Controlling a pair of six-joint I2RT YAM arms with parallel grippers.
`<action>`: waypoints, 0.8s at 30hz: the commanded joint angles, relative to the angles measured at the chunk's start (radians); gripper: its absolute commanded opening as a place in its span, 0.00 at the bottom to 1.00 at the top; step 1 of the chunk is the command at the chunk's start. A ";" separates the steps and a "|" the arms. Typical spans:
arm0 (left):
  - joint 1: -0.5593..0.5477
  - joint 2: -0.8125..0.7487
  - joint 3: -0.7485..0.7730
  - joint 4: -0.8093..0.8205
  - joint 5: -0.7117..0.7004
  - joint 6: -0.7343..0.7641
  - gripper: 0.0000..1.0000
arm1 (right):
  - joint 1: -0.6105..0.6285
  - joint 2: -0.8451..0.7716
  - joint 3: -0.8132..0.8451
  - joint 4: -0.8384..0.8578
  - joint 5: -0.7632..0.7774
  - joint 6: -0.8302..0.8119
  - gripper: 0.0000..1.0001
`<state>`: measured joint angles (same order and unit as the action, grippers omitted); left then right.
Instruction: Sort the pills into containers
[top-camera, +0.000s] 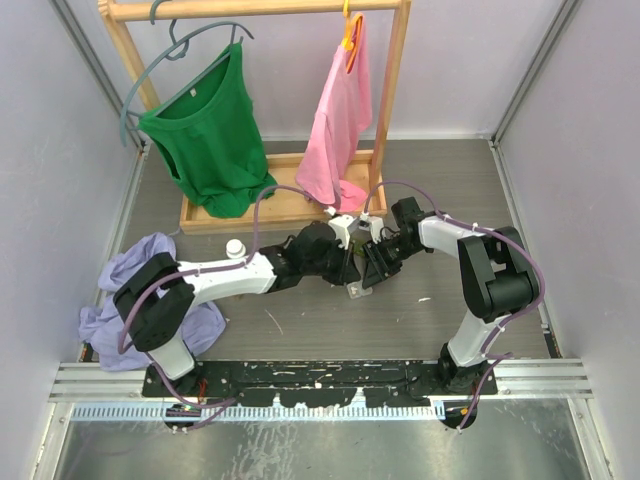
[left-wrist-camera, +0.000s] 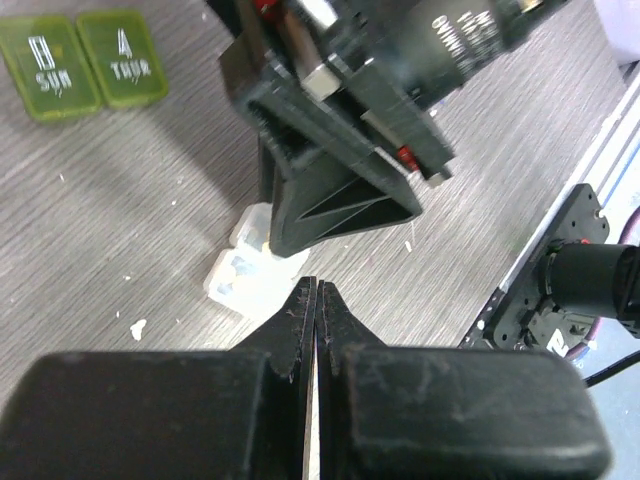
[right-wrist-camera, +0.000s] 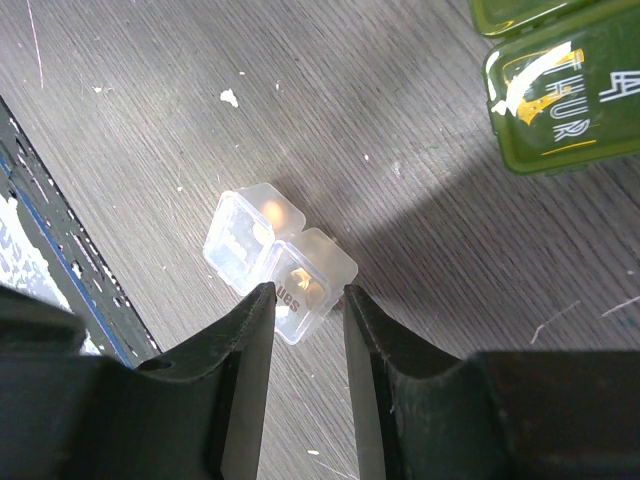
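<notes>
Right gripper (right-wrist-camera: 305, 300) closed on one end of the clear colourless plastic pill box (right-wrist-camera: 245, 235).
The left gripper (left-wrist-camera: 315, 287) is clenched empty just beside it; the dark green plastic pill box (right-wrist-camera: 560, 95) is laid apart.

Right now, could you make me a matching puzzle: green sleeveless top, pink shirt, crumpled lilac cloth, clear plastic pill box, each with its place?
1 green sleeveless top
2 pink shirt
3 crumpled lilac cloth
4 clear plastic pill box

A between the fingers of the right gripper
B hanging on the wooden rack, left
C heaped beside the left arm
D hanging on the wooden rack, right

Pairs: 1-B, 2-D, 3-C, 4-A
</notes>
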<state>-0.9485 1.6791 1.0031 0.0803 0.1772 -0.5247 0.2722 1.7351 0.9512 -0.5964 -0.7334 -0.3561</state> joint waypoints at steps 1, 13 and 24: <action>-0.007 -0.043 0.039 -0.010 -0.031 0.036 0.00 | 0.007 0.021 0.018 0.014 0.058 -0.018 0.38; -0.017 0.252 0.056 -0.137 -0.036 -0.021 0.00 | 0.008 0.024 0.019 0.008 0.066 -0.019 0.38; -0.016 -0.001 0.008 -0.047 -0.014 0.021 0.02 | 0.008 0.016 0.026 -0.001 0.053 -0.026 0.40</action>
<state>-0.9604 1.8046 1.0336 0.0311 0.1425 -0.5419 0.2722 1.7412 0.9596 -0.6075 -0.7288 -0.3565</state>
